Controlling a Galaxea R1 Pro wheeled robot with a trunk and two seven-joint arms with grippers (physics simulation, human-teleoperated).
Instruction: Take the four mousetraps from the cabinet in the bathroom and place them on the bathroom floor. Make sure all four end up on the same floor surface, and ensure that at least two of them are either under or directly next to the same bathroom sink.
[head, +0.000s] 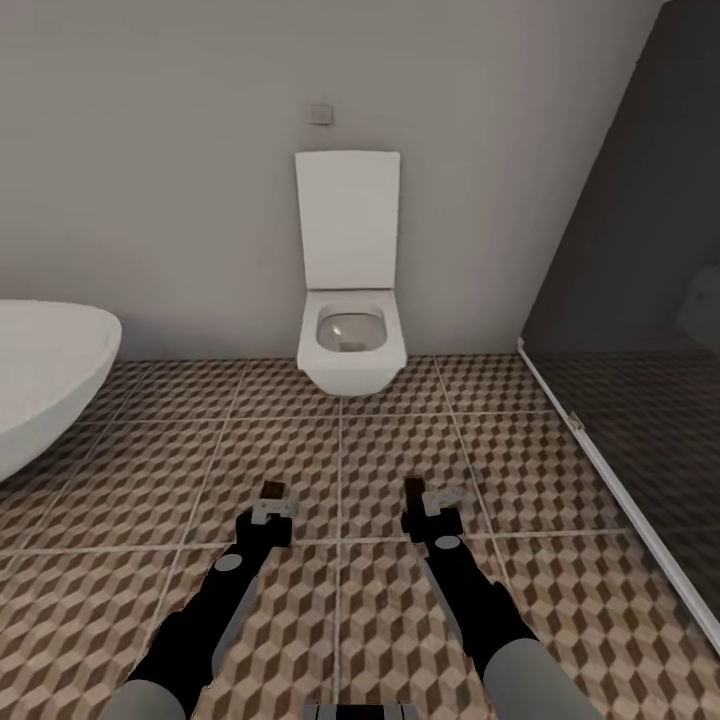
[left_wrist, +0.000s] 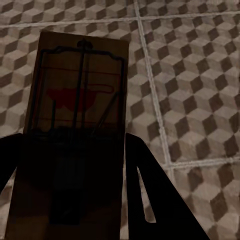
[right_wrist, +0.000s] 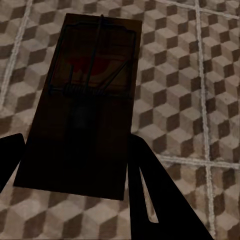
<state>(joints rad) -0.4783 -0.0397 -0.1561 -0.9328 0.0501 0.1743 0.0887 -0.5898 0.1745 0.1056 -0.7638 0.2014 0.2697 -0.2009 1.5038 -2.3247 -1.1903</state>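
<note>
**Two mousetraps in hand, both held over the tiled floor before the toilet**

We count two mousetraps, one per gripper. The left gripper (head: 274, 503) is closed on the left mousetrap (left_wrist: 75, 135); the right gripper (head: 428, 505) is closed on the right mousetrap (right_wrist: 82, 105). Both are held above the bathroom floor (head: 130, 600), short of the toilet (head: 350, 340), one to either side of its centre line.

We count one toilet against the wall with its lid raised, one bathtub (head: 45, 370) well left of the toilet, and one dark glass screen (head: 640, 300) to the toilet's right.

From the head view the traps appear only as small brown slivers at the fingertips. The wrist views supply the detail: each board sits between dark fingers (left_wrist: 150, 200) (right_wrist: 155, 200), with its wire frame and red mark facing the camera. The left board is better lit; the right is in shadow, its red mark faint.
</note>
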